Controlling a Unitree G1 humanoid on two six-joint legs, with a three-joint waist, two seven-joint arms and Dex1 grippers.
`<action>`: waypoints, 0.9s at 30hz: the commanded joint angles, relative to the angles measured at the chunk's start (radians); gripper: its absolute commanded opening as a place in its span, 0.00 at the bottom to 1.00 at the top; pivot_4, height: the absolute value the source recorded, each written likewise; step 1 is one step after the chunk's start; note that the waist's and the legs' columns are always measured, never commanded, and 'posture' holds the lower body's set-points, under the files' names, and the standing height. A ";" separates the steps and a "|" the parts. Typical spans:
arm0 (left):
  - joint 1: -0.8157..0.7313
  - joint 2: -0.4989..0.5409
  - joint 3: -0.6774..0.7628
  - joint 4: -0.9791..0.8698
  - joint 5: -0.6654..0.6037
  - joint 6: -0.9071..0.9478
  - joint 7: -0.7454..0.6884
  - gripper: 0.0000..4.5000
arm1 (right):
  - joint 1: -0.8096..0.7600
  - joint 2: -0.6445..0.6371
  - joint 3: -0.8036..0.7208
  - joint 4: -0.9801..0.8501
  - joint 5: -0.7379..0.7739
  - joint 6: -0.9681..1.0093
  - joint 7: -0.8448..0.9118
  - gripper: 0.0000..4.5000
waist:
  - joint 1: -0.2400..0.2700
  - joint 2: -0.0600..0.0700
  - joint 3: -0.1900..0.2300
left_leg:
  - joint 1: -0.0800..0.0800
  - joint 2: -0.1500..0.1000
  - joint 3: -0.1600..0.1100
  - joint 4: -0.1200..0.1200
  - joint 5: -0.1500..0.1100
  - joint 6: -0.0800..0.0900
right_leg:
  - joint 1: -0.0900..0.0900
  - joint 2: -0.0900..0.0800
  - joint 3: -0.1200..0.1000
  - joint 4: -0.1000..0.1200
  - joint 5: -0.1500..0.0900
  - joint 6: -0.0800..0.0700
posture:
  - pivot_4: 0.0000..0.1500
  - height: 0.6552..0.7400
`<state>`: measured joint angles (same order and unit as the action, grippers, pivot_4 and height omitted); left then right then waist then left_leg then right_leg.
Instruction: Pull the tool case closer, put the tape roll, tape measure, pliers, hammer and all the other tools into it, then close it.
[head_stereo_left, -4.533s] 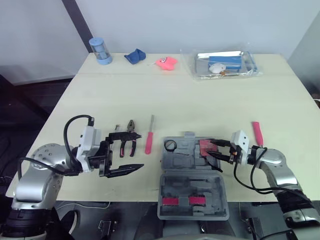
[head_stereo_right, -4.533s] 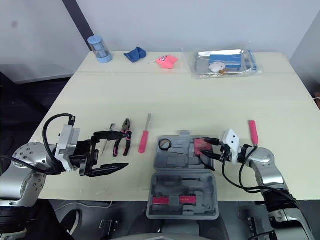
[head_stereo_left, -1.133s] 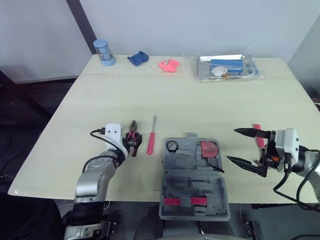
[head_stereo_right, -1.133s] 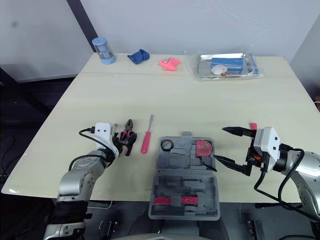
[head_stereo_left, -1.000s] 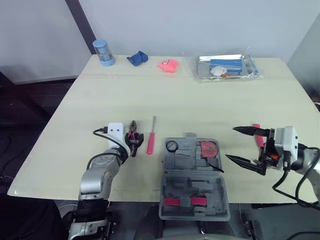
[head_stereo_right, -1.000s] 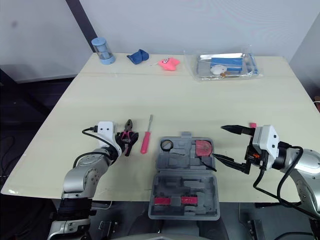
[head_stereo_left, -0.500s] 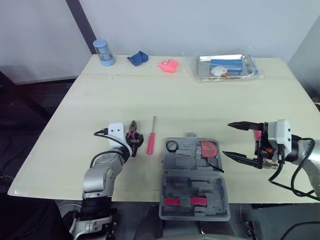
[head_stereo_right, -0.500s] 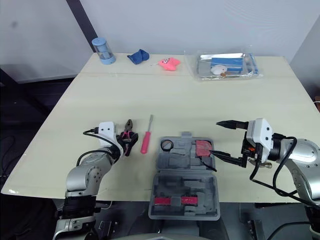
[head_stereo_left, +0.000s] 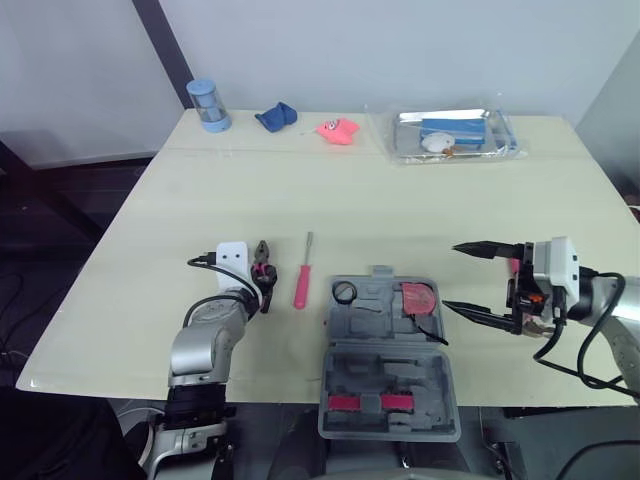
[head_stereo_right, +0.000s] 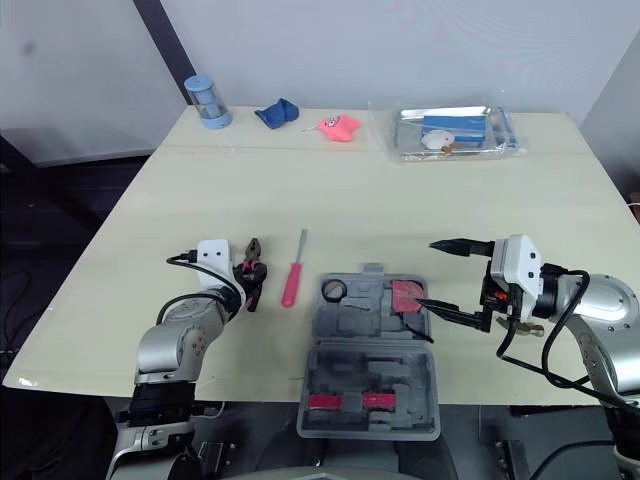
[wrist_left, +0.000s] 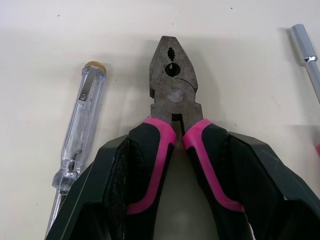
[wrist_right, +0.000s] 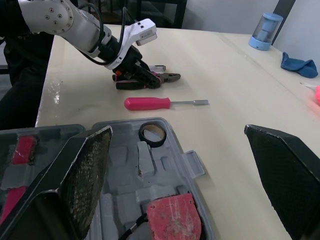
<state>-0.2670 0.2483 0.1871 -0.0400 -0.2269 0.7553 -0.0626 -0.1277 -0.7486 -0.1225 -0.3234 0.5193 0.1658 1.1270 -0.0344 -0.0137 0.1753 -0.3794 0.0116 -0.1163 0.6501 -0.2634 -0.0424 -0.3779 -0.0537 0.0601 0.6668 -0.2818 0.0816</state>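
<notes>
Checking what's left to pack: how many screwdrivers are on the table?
2. A pink-handled screwdriver lies between the pliers and the tool case; a clear tester screwdriver lies beside the pliers. Another may be hidden behind the right gripper.

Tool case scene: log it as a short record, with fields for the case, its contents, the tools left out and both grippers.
case: tool case open, at the table's near edge
inside: tape roll, red tape measure
outside: pliers, pink screwdriver, clear tester pen, all lying on the table
left gripper: shut on the pliers' pink handles
right gripper: wide open, beside the case's right edge
</notes>
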 joint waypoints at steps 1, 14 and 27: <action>-0.008 0.003 -0.004 -0.016 0.001 -0.006 -0.015 0.54 | -0.014 -0.001 -0.010 -0.004 0.009 -0.023 0.010 1.00 | 0.001 0.000 0.000 | 0.000 0.000 0.000 0.000 0.000 0.000 | 0.000 0.000 0.000 0.000 0.000 0.000 | 1.00 1.00; -0.006 0.339 -0.076 -0.238 -0.048 0.033 -0.376 0.54 | -0.107 -0.052 0.016 -0.028 0.032 0.164 -0.031 1.00 | -0.005 -0.001 0.001 | -0.002 0.000 -0.002 0.000 0.000 0.000 | -0.001 0.000 -0.002 0.000 0.000 0.000 | 1.00 1.00; -0.315 0.486 -0.398 -0.110 -0.076 -0.126 -0.928 0.54 | -0.371 -0.096 0.289 -0.035 -0.195 0.326 -0.086 1.00 | -0.005 0.001 0.003 | -0.005 -0.001 -0.004 -0.001 0.000 0.000 | -0.002 -0.001 -0.006 -0.003 0.000 0.000 | 1.00 1.00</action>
<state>-0.5511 0.7447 -0.1789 -0.1541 -0.3092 0.6695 -0.9370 -0.4593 -0.8465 0.1447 -0.3374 0.3675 0.4878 1.0577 -0.0397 -0.0126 0.1787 -0.3847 0.0108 -0.1205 0.6491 -0.2633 -0.0426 -0.3798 -0.0546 0.0545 0.6633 -0.2819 0.0815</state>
